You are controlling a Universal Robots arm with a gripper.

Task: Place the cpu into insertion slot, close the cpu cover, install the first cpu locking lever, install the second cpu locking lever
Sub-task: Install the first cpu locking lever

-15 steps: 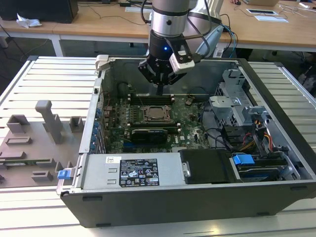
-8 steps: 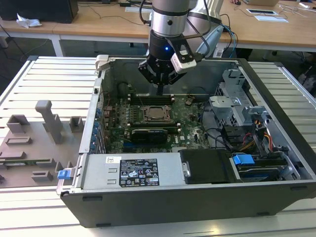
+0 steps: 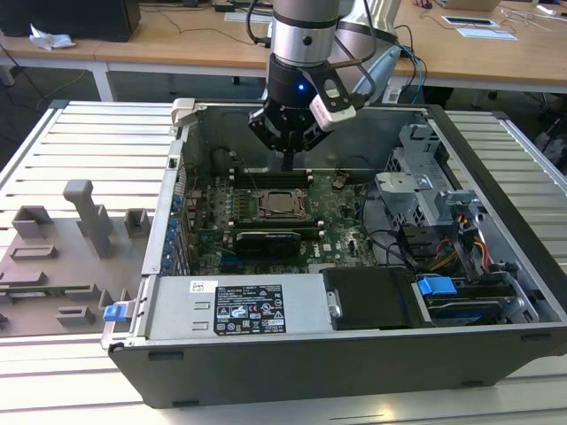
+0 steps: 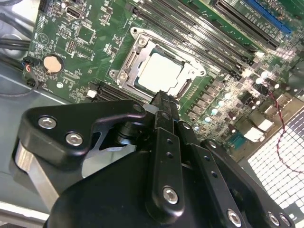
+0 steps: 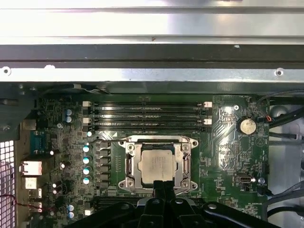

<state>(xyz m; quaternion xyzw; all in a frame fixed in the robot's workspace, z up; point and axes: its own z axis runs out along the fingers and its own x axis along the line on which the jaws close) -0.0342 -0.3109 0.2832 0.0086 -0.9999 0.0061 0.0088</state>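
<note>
The cpu lies flat in the insertion slot on the green board, its pale silver top showing. The cpu cover lies down around it as a silver frame, seen also in the second wrist view. My gripper hangs inside the case a little above the board, beside the socket's edge. Its black fingers are pressed together with nothing between them, and their tips reach just over the socket's rim. Where the locking levers stand is too fine to tell.
The open computer case lies on a slatted table. Long black memory slots run beside the socket. A drive cage and cables fill the exterior view's right. A grey fixture tray sits at its left.
</note>
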